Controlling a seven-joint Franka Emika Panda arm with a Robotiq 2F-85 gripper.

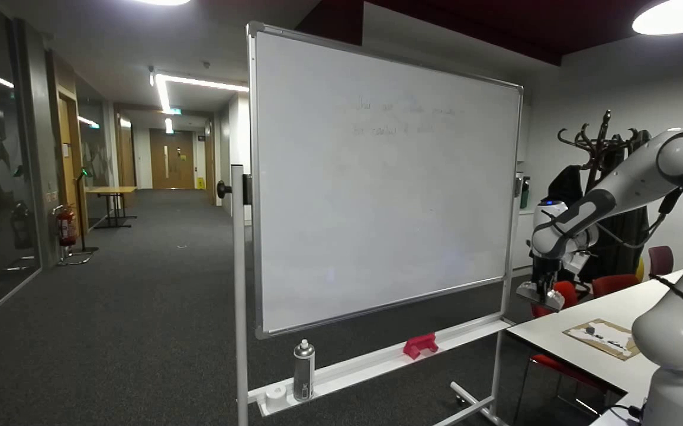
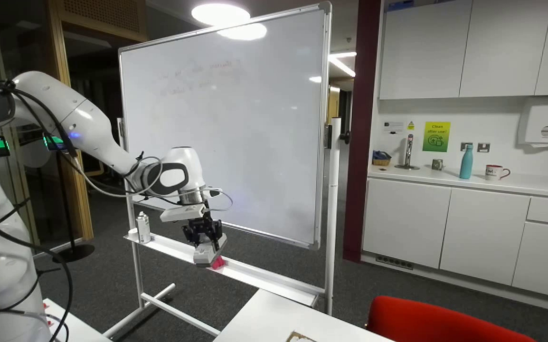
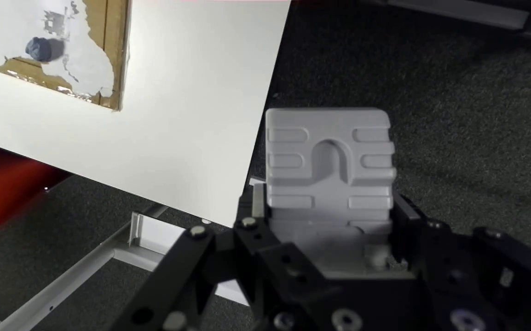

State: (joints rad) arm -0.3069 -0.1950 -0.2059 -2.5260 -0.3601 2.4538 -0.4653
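My gripper (image 1: 545,278) points down and is shut on a light grey ridged block (image 1: 540,296), which looks like a whiteboard eraser. In the wrist view the two fingers (image 3: 330,211) press its left and right sides; the block (image 3: 330,138) has an arch-shaped hollow and hangs over dark floor beside the white table's edge. The gripper (image 2: 203,230) and block (image 2: 210,251) also show in an exterior view, tilted slightly. The whiteboard (image 1: 377,207) stands nearby, with faint writing at its top; the whiteboard (image 2: 255,133) shows in both exterior views. The block is held clear of the table.
The whiteboard's tray (image 1: 359,374) bears a pink-red holder (image 1: 421,346), a spray can (image 1: 304,373) and a white roll (image 1: 275,396). A cardboard sheet (image 3: 117,59) with a blue lump (image 3: 38,48) lies on the white table (image 3: 192,115). A red chair (image 2: 435,318) stands beside it.
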